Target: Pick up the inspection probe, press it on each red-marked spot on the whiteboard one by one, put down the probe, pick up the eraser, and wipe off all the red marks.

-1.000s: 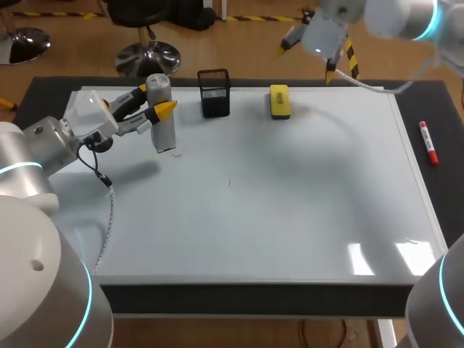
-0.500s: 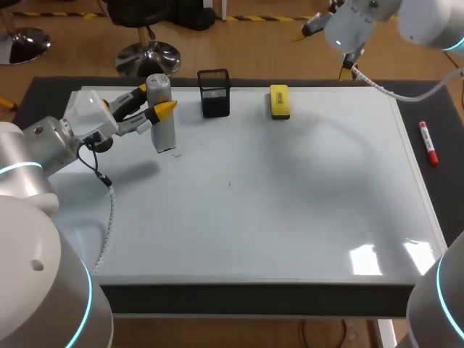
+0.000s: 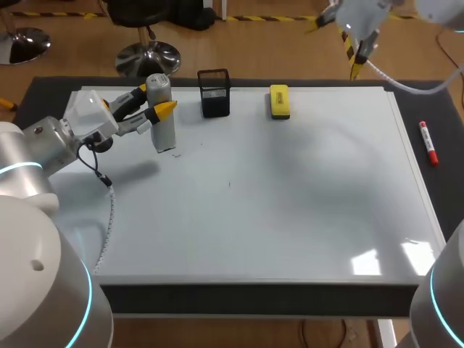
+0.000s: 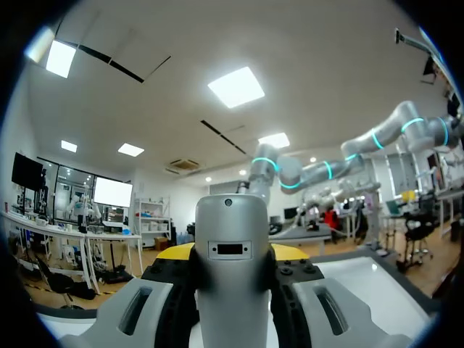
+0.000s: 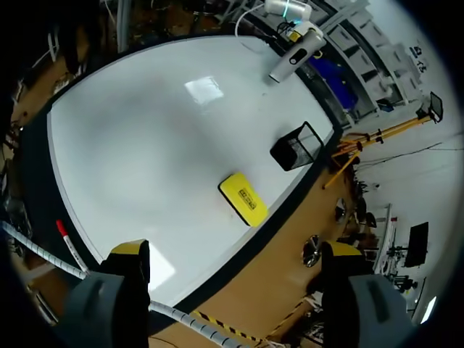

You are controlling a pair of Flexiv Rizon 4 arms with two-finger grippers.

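**Left gripper holds probe upright; right gripper open above the far edge**

Head view: a whiteboard point(image 3: 290, 203) covers most of the dark table point(image 3: 43, 90). At upper centre, a black mesh holder point(image 3: 214, 93) and a yellow eraser point(image 3: 279, 101) sit near its far edge. A red marker point(image 3: 428, 143) lies off the board at the right. At upper left, the left gripper point(image 3: 154, 99) clamps the grey inspection probe point(image 3: 162, 119) from two sides. The probe stands upright, long axis vertical, lower end clear of the board. At upper right, the right gripper point(image 3: 335, 42) hangs spread and empty beyond the board's far edge.

Left wrist view: the probe point(image 4: 232, 261) rises between the fingers, pinched on both flanks.

Right wrist view: the right gripper point(image 5: 232, 254) is wide apart, holding nothing. Ahead lie the eraser point(image 5: 243, 199), the holder point(image 5: 297, 147) and, farther off, the probe point(image 5: 297, 54).
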